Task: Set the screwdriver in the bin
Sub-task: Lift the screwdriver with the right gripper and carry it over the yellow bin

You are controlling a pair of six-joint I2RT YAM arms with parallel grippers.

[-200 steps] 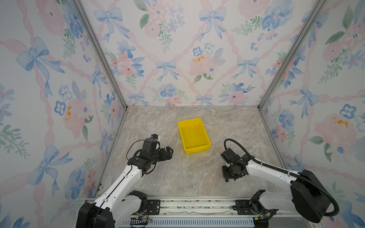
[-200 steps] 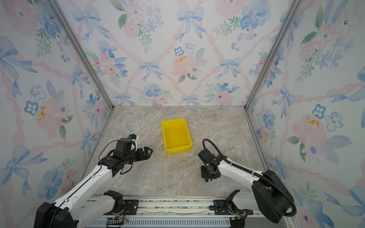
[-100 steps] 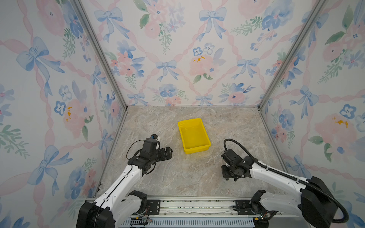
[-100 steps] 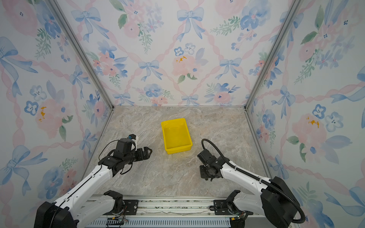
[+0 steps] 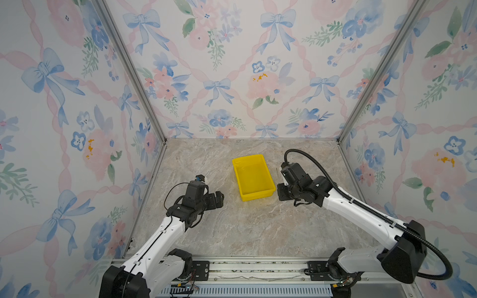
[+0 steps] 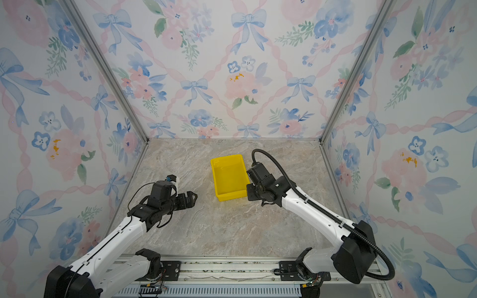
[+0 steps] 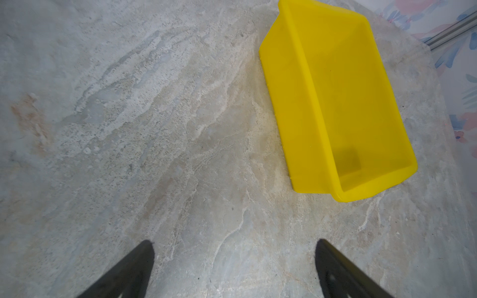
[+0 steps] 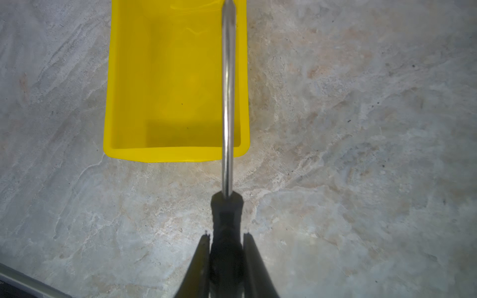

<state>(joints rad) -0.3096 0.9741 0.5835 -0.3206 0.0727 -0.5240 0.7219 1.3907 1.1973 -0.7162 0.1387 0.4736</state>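
The left gripper (image 5: 220,199) has its jaws spread wide and holds nothing. It hangs over the marble tabletop (image 5: 247,232), left of the bin (image 5: 254,178). The yellow bin sits open side up between the two arms, its long side running near to far. The right gripper (image 8: 226,236) is clamped tight on the black handle of the screwdriver (image 8: 228,103), by the bin's near right corner. The screwdriver's long axis runs near to far, tip pointing far, shaft alongside the bin's right wall.

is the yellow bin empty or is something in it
Empty. The yellow bin shows only its bare floor; the screwdriver is held in the right gripper.
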